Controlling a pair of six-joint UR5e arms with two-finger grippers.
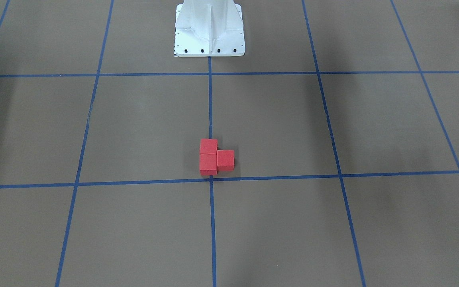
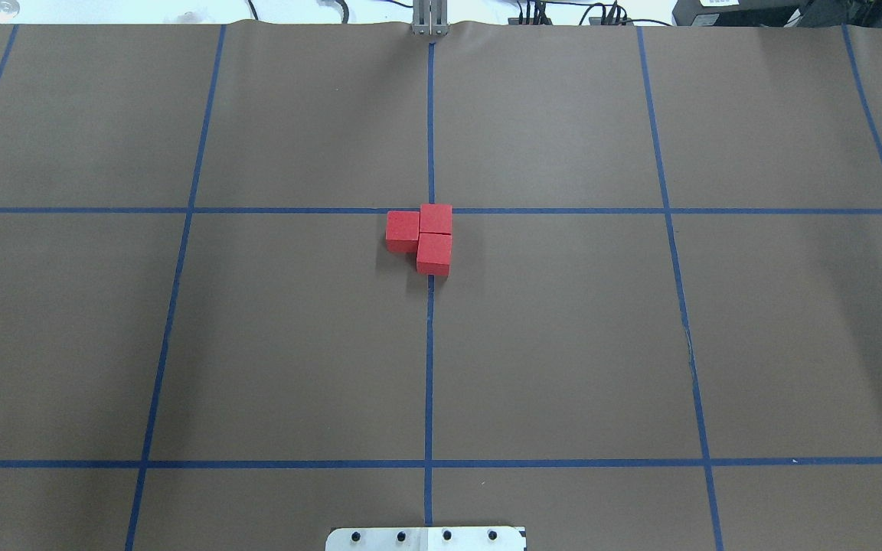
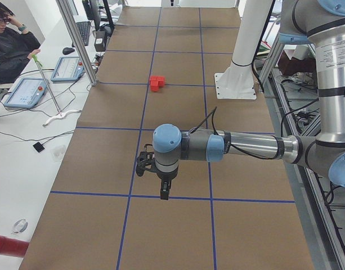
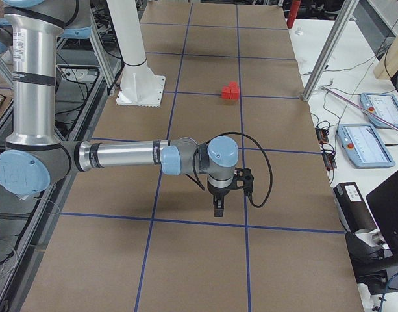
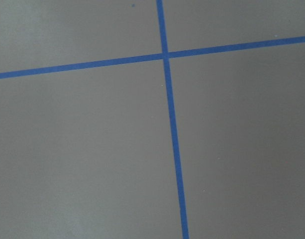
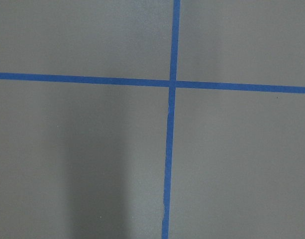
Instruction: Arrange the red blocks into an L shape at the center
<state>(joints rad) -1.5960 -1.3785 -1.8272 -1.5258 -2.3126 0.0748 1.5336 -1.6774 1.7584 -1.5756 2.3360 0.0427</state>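
Three red blocks (image 2: pixel 434 252) sit touching in an L shape on the brown gridded surface. Two lie along the middle blue line and one (image 2: pixel 403 229) juts to the side, slightly offset. They sit right at the center tape crossing (image 1: pixel 211 179), on the robot's side of it. They also show small in the exterior left view (image 3: pixel 156 84) and the exterior right view (image 4: pixel 230 91). My left gripper (image 3: pixel 162 194) and right gripper (image 4: pixel 217 211) point down over the table's ends, far from the blocks. I cannot tell whether either is open or shut. Both wrist views show only tape crossings.
The white robot base plate (image 1: pixel 209 44) stands behind the blocks. An operator (image 3: pixel 9 45) sits at a side bench with control tablets (image 3: pixel 26 93). More tablets (image 4: pixel 364 143) and metal frame posts (image 4: pixel 325 49) line that side. A red cylinder (image 3: pixel 6 246) lies at a corner.
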